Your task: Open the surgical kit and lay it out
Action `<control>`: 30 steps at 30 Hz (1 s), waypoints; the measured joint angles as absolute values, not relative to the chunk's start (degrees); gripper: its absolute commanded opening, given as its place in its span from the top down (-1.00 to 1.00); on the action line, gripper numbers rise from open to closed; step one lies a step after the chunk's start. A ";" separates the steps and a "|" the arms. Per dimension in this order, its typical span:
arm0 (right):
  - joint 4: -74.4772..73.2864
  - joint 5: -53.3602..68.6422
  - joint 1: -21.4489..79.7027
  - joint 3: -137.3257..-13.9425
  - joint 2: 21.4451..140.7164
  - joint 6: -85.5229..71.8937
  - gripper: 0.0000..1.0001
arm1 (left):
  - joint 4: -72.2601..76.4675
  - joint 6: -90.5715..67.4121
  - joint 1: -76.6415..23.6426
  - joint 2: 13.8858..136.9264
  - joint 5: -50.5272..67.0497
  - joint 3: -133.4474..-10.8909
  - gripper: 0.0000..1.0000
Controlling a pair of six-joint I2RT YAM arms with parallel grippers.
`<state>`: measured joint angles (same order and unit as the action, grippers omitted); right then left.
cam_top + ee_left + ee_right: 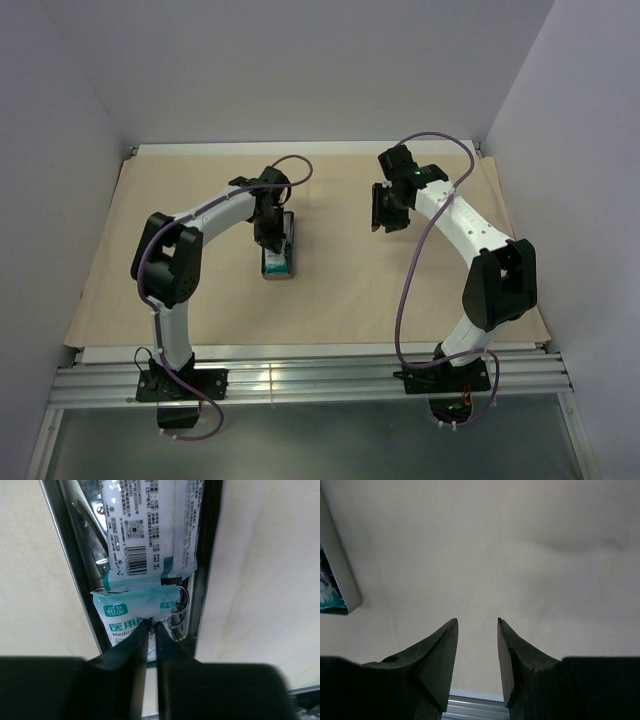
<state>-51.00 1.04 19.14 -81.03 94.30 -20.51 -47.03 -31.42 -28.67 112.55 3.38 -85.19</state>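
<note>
Packet (131, 611) reads "Medica" (barcode (136, 566) above)

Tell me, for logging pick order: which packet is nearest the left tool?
The packet with the teal logo, at the tips of the left tool; the barcode packet lies beyond it.

We see tan wrap (400, 290) spread flat. Grey tray (201, 600) on it holds upper packet (150, 530) and lower packet (125, 614), teal-white, end to end; silver ring handles (182, 605) beside them.
</note>
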 measured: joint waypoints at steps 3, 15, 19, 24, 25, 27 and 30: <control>-51.05 1.04 19.14 -80.86 94.30 -20.53 0.10 | -47.53 -31.44 -28.86 112.55 2.70 -85.25 1.00; -50.48 1.10 19.16 -80.62 94.85 -20.56 0.10 | -52.01 -31.11 -28.97 110.80 0.91 -88.47 1.00; -50.30 1.08 19.16 -80.12 95.11 -20.62 0.10 | -53.69 -30.68 -28.97 106.94 -0.95 -89.45 1.00; -50.19 1.08 19.31 -80.07 95.35 -20.75 0.11 | -55.40 -30.59 -28.97 102.37 -1.76 -89.49 1.00; -50.19 1.08 19.38 -80.07 95.39 -20.78 0.10 | -55.70 -30.52 -28.97 101.65 -1.85 -89.47 1.00; -50.22 1.04 19.46 -80.09 95.46 -20.88 0.11 | -55.61 -30.17 -28.97 99.85 -1.98 -88.36 1.00; -50.26 0.93 19.70 -80.12 95.59 -20.99 0.10 | -56.12 -29.58 -28.97 96.18 -2.79 -84.77 1.00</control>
<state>-50.26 0.93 19.70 -80.12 95.59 -20.99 -56.12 -29.58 -28.97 96.18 -2.79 -84.77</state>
